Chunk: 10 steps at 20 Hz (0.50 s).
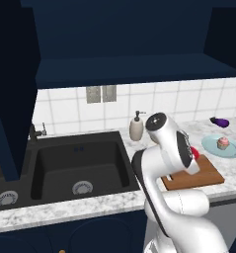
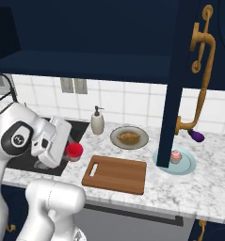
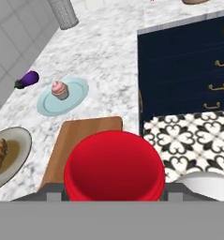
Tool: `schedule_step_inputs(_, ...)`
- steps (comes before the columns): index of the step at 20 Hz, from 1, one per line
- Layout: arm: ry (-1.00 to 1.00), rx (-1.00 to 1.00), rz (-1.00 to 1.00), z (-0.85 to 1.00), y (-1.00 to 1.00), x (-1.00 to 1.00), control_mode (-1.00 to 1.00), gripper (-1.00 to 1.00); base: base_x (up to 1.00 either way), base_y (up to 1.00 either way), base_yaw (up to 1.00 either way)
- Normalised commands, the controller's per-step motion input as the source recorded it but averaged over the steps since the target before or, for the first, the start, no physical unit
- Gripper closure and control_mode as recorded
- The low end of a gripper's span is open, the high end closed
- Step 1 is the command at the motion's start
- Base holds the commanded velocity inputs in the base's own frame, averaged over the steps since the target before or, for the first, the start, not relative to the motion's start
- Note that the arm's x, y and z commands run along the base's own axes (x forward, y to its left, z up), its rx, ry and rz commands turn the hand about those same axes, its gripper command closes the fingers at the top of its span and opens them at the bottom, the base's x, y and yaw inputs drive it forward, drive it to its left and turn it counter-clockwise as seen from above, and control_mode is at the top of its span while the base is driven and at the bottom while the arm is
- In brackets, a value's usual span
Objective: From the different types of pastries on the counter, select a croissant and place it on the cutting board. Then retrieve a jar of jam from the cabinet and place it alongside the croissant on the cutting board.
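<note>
While the black sink (image 1: 77,170) sits at the left of the marble counter (image 2: 180,190), the gripper (image 2: 68,151) hangs just beyond the sink's right edge, jaws closed part-way around the jar of jam (image 2: 75,150), whose red lid (image 3: 114,165) bulges large at the bottom of the hand view. Behind it, a soap dispenser (image 2: 97,121) stands against the tiled wall. Next along lies the cutting board (image 2: 115,173), bare, near the front edge of the counter, its handle slot at the end nearest the jar. Behind the board, the croissant (image 2: 128,137) rests on a grey plate (image 2: 141,142). Further right, the open cabinet door (image 2: 180,70) with its brass handle (image 2: 202,70) hangs in front of a pale blue plate (image 2: 187,165) bearing the pink cupcake (image 2: 175,156), and a purple aubergine (image 2: 196,135) lies by the wall
</note>
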Motion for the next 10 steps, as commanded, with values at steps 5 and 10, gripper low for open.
schedule_step_inputs(5,0.0,0.0,-0.01,-0.41,-0.16,0.6,-1.0,1.0,0.0,0.0,0.0)
schedule_step_inputs(10,0.01,0.0,0.0,-0.47,-0.26,0.46,-1.0,1.0,0.0,0.0,0.0)
